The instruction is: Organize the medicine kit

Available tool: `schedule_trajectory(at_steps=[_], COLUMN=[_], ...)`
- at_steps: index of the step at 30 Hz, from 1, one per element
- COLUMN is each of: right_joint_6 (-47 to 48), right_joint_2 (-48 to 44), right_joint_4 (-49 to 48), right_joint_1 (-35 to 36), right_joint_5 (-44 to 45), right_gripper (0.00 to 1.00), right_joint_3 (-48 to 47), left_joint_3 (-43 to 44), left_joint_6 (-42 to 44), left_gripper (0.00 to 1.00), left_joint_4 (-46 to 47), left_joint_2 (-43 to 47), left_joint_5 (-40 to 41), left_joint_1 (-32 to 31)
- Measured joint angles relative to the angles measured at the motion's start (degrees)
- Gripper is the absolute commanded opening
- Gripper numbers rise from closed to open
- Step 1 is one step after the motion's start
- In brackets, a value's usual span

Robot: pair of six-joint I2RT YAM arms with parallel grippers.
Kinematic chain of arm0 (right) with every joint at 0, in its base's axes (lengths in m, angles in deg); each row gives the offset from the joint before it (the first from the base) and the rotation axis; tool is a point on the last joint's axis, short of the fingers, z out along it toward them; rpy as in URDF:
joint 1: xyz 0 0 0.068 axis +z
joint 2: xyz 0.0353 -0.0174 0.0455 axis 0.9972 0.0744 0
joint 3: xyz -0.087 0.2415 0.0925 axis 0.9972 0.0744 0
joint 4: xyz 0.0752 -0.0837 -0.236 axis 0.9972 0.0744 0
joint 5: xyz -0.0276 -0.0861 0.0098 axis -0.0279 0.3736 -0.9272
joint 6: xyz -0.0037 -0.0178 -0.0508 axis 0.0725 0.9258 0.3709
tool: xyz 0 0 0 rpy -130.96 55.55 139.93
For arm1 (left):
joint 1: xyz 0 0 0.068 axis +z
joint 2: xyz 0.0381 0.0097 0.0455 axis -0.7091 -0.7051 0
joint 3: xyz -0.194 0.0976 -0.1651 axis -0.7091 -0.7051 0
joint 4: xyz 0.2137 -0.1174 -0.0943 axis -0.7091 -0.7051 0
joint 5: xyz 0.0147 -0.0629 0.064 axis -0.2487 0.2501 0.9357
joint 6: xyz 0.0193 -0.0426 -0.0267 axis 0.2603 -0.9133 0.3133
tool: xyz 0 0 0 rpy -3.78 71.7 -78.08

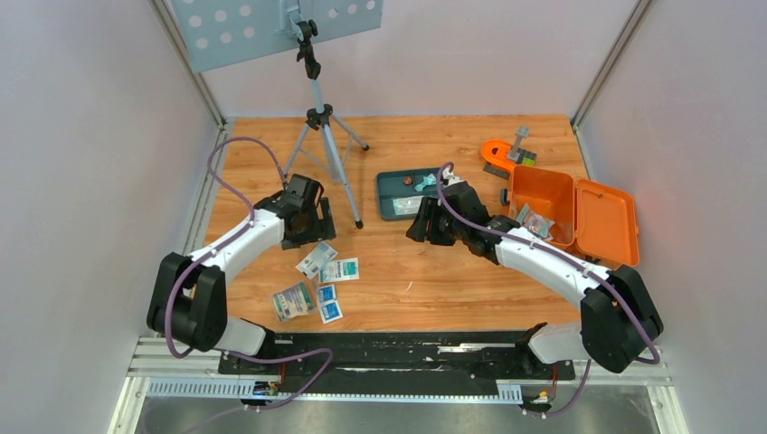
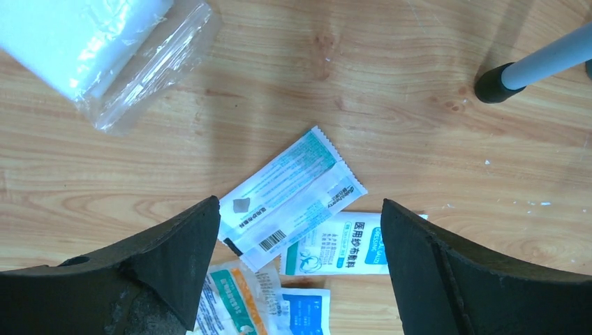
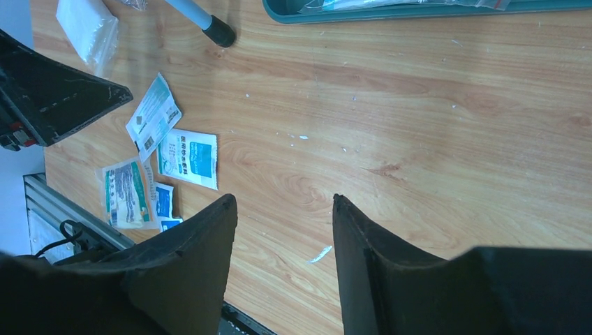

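- Medicine kit [image 1: 604, 221]: orange box, lid open, lying near the right gripper [image 3: 284, 202], on its right side.
- Right gripper: jaws partly apart, nothing held, over the wooden table [image 3: 433, 132]; teal tray [image 1: 391, 190] just beyond.
- Left gripper [image 2: 300, 208]: jaws wide, empty, above loose sachets [image 2: 290, 192]; kit well apart, to its right.

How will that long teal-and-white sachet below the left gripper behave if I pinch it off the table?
The sachet looks thin and flat, so probably floppy and very light. It lies flush on the table, so pinching an edge may be hard. It overlaps the blue-printed packet, which may get dragged along.
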Motion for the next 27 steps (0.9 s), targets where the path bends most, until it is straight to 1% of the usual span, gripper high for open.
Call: schedule_trajectory(at_steps=[3, 5, 9, 15, 20, 24, 27], right_joint_6=[0.0, 0.0, 0.0, 0.0, 0.0, 0.0, -0.1], right_joint_2=[0.0, 0.0, 0.0, 0.0, 0.0, 0.0, 0.0], right_joint_4=[0.0, 0.0, 0.0, 0.0, 0.0, 0.0, 0.1], right_joint_1=[0.1, 0.2, 0.4, 0.4, 0.5, 0.5, 0.5], right_joint_5=[0.0, 0.0, 0.0, 0.0, 0.0, 0.2, 0.3], right_gripper=[0.51, 0.51, 0.51, 0.51, 0.51, 0.51, 0.51], right_joint_3=[0.0, 0.0, 0.0, 0.0, 0.0, 0.2, 0.3], left_joint_3=[1.6, 2.9, 3.7, 3.6, 2.7, 2.9, 3.5], left_joint_6=[2.5, 4.2, 5.0, 2.6, 1.3, 0.8, 0.2], left_gripper=[0.95, 0.95, 0.96, 0.96, 0.95, 0.95, 0.94], left_joint_4=[-1.4, -2.2, -4.1, -5.6, -5.1, -4.2, -3.8], left_joint_2=[-2.3, -5.6, -10.3, -10.4, -10.8, -12.2, -12.7], left_joint_5=[-1.2, -2.9, -4.0, -4.3, -7.0, -8.8, -10.4], left_joint_1=[0.0, 0.0, -0.1, -0.1, -0.5, -2.8, -6.0])
